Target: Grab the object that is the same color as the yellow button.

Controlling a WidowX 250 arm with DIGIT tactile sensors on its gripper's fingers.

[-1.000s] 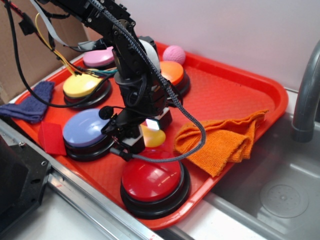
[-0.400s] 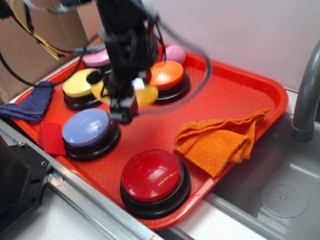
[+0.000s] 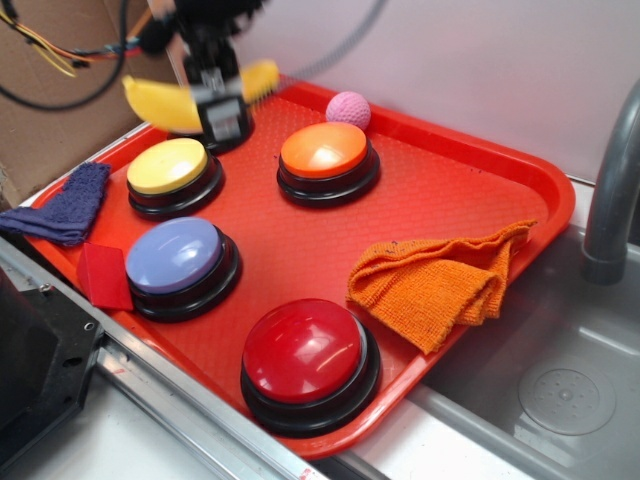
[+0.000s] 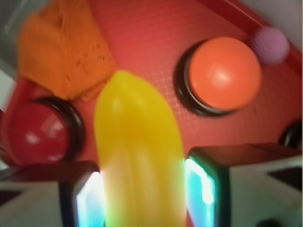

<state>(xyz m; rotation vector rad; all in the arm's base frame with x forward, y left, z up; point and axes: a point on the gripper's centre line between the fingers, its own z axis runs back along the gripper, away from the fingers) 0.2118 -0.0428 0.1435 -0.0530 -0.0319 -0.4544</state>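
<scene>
The object, the yellow toy, is pinched between the two pads of your gripper, up above the tray's 11 o'clock corner and off the surface. In the exterior view it sticks out both sides of the jaws, blurred, tilted, one end toward 9 o'clock and a shorter bit toward 2 o'clock. In the wrist view it fills the middle, tapering to a rounded tip at 12 o'clock, with a lit pad against each flank.

Largest down, you have:
- Red tray, rim running to the steel sink at 4 o'clock.
- Orange cloth, folded, at 3 o'clock on the tray, one corner toward the rim.
- Red button at 6 o'clock, near the front rim, just beside the cloth.
- Blue-lilac button at 8 o'clock.
- Orange button at 12 o'clock of centre; clear in the wrist view too.
- The yellow button at 10 o'clock, pale yellow dome on a black base, just below the held toy and apart from it.
- Purple cloth draped over the left rim at 9 o'clock.
- Flat red piece at the rim beside the blue-lilac button.
- Pink ball at the back rim, just behind the orange button.
</scene>
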